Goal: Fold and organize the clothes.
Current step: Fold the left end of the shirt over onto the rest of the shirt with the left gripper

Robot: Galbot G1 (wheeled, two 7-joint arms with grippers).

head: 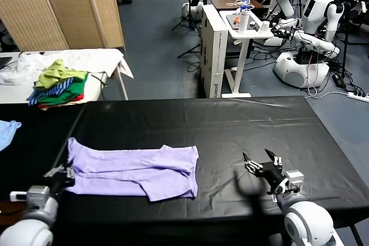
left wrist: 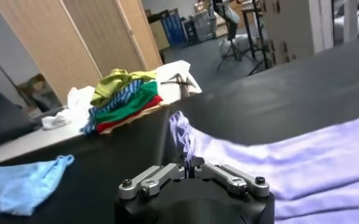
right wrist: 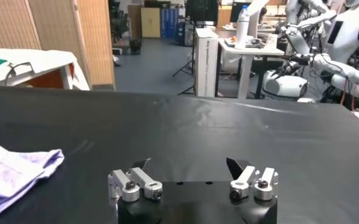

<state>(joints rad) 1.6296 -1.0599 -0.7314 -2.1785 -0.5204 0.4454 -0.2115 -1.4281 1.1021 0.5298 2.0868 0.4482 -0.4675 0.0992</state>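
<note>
- Two pincers sit at the near edge of the black desk (head: 242,119), one at each side of the robot.
- Left pincer (head: 62,172) is clenched on the near-left edge of the T-shirt (head: 135,171); in its wrist view a thin fold of lavender cloth rises straight out from between the closed fingers (left wrist: 167,175). Holding the hem at a corner like this looks like the way to lift or drag that side for a fold.
- Right pincer (head: 262,165) hangs released, fingers spread wide with nothing between them, over bare desk well apart from the shirt's right end. My guess is that it waits its turn while the left arm works alone.
- T-shirt lies flat along the near-left part of the desk, long side running left to right, already doubled over so that a flap lies across its lower right part. It seems partly folded, with more folds still to make.
- Light blue cloth (head: 7,132) lies at the desk's left end, apart from the shirt, so it does not get in the way.
- Farther off, a pile of garments (head: 57,83) rests on a white side desk (head: 106,61), out of reach of either arm.
</note>
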